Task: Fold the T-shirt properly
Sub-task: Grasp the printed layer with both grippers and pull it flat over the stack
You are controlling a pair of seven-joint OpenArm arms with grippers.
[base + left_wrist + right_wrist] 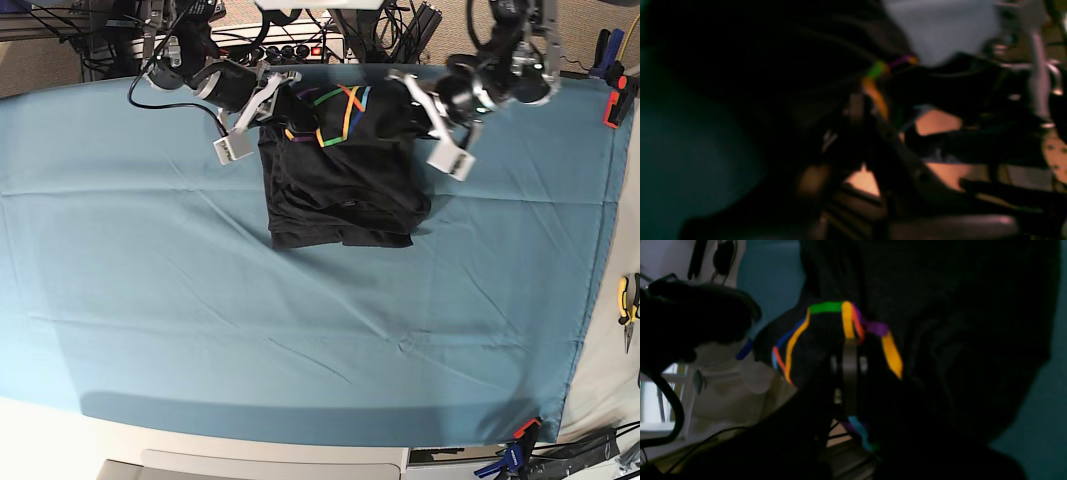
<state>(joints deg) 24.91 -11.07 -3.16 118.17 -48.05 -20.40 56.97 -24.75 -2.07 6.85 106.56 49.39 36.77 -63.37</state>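
The black T-shirt lies bunched at the far middle of the table, its far edge raised and showing the rainbow line print. My right gripper, on the left of the base view, is shut on the shirt's far left edge. In the right wrist view the printed cloth wraps over the gripper. My left gripper is shut on the shirt's far right edge. The left wrist view is blurred, with dark cloth and a bit of coloured print at the gripper.
A teal table cloth covers the table. Clamps hold it at the right edge and the near right corner. Pliers lie off the cloth at the right. Cables and gear crowd the far edge.
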